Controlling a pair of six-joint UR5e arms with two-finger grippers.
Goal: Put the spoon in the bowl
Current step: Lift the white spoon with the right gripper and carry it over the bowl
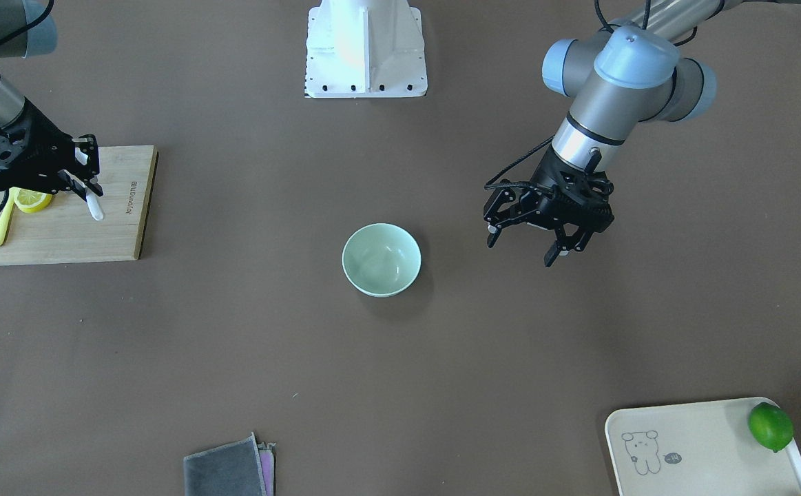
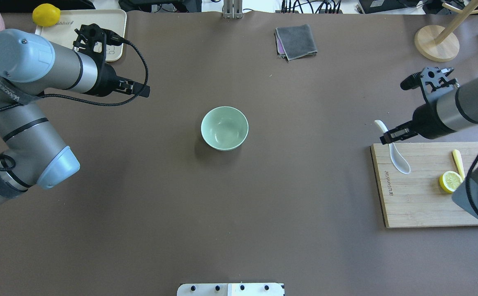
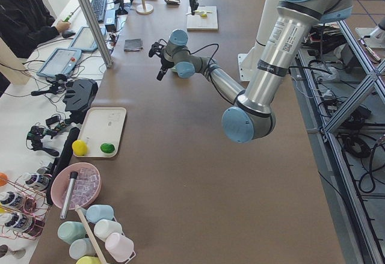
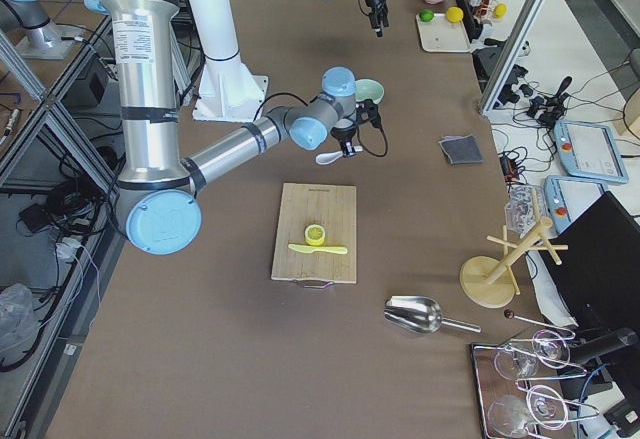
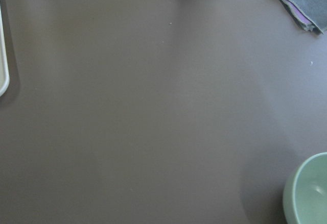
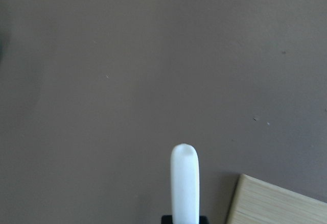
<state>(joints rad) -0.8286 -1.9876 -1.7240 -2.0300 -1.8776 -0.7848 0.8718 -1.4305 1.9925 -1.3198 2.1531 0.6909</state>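
Right end effector (image 2: 388, 136) clamps the spoon (image 2: 399, 161) by its handle; left end effector (image 1: 521, 251) gapes. Glossy, rigid, chippable: you should expect slip.

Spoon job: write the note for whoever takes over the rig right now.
Right tool: shut on the handle of the spoon, at the edge of the cutting board that faces the bowl.
Left tool: open, empty, off to the bowl's side.
Bowl: mid-table, empty.
Done: spoon gripped.
Left: carry it across to the bowl and release it inside.
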